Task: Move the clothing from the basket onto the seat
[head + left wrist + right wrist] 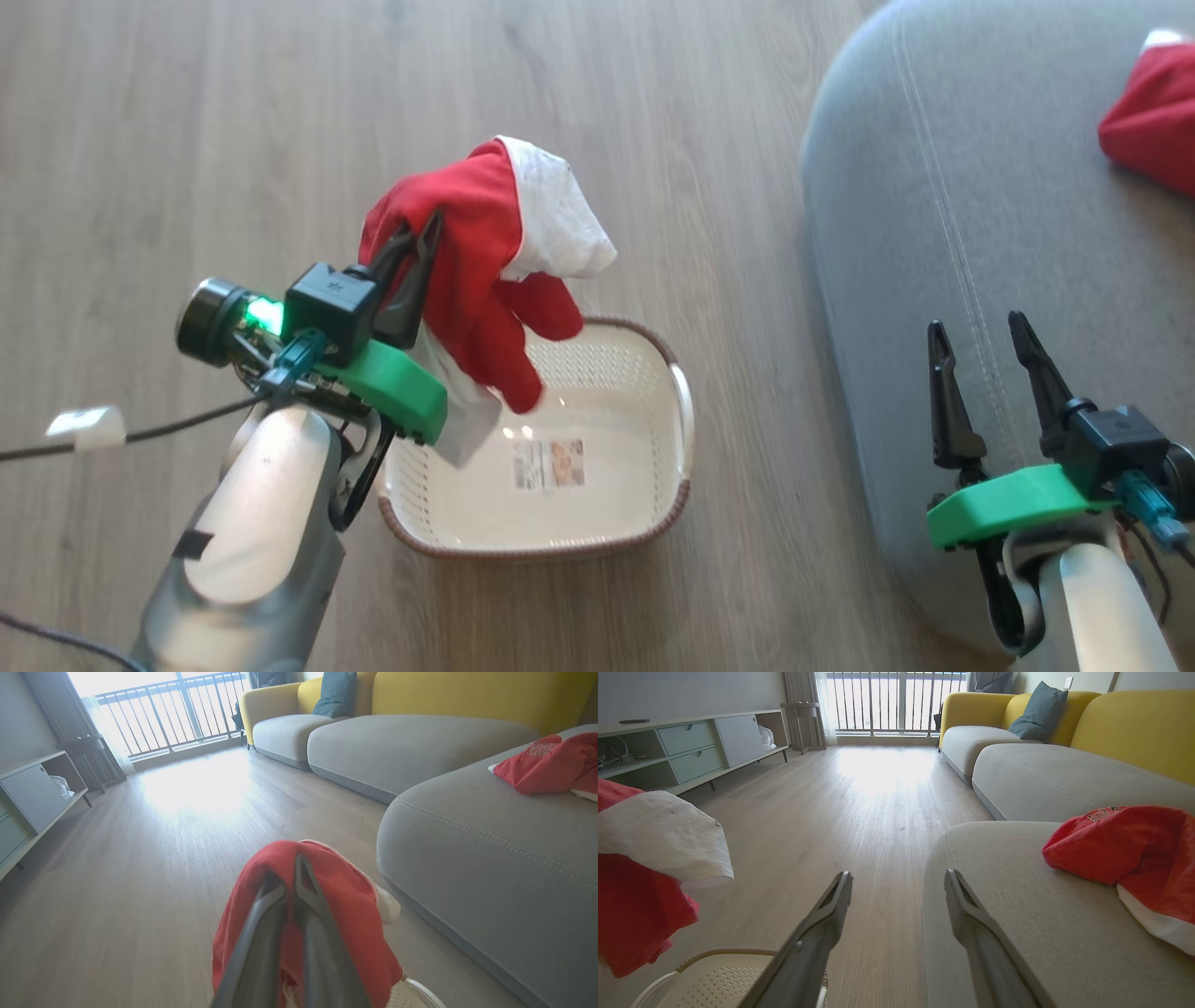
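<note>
You had the left gripper (422,227) pinching a red garment (476,271) mid-frame, above the basket (616,373); right gripper (975,322) stood spread at lower right over the seat (887,233).

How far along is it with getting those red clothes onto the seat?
Done: one red top lies on the seat. In hand: the left tool is shut on a second top, held above the basket, which looks empty but for a label. Left: carry it to the seat and release. The right tool hangs open over the seat.
</note>
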{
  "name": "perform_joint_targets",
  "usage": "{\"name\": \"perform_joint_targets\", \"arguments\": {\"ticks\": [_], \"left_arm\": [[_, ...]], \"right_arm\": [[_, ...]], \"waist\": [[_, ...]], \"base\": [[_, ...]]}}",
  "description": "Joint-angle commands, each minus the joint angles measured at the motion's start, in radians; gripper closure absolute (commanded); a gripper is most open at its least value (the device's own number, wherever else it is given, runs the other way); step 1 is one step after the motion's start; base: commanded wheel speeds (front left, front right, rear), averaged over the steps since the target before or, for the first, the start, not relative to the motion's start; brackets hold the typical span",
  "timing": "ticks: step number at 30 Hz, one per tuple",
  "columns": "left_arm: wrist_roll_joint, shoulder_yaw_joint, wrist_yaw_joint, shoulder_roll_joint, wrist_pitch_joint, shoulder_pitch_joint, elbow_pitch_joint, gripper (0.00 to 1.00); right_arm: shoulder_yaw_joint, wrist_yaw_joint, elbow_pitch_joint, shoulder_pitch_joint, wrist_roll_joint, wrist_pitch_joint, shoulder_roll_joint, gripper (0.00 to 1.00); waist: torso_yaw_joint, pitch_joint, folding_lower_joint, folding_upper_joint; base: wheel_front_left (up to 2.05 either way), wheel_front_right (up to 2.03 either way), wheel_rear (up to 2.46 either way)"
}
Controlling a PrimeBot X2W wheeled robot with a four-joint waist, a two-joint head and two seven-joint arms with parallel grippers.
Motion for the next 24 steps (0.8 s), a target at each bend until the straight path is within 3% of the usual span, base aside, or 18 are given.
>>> {"name": "perform_joint_targets", "arguments": {"ticks": [1,12,17,24], "left_arm": [[0.019,0.07,0.002,0.007,-0.013,-0.007,-0.1,1.0],[0.081,0.147,-0.066,-0.041,-0.014,0.07,-0.435,1.0],[0.092,0.117,-0.091,-0.058,-0.014,0.1,-0.572,1.0],[0.093,0.051,-0.105,-0.066,-0.014,0.152,-0.641,1.0]], "right_arm": [[0.024,0.0,-0.026,0.005,0.002,0.0,-0.011,0.0],[0.029,0.0,-0.023,0.051,0.036,0.0,-0.011,0.0],[0.047,0.0,-0.039,0.061,0.06,0.0,-0.015,0.0],[0.068,0.0,-0.061,0.068,0.069,0.0,-0.029,0.0]], "waist": [[0.047,-0.076,0.0002,-0.0001],[0.08,-0.16,0.0002,-0.0001],[0.087,-0.172,0.0002,-0.0001],[0.085,-0.178,0.0002,-0.0001]], "base": [[0.0,0.0,0.0],[0.0,0.0,0.0],[0.0,0.0,0.0],[0.0,0.0,0.0]]}}
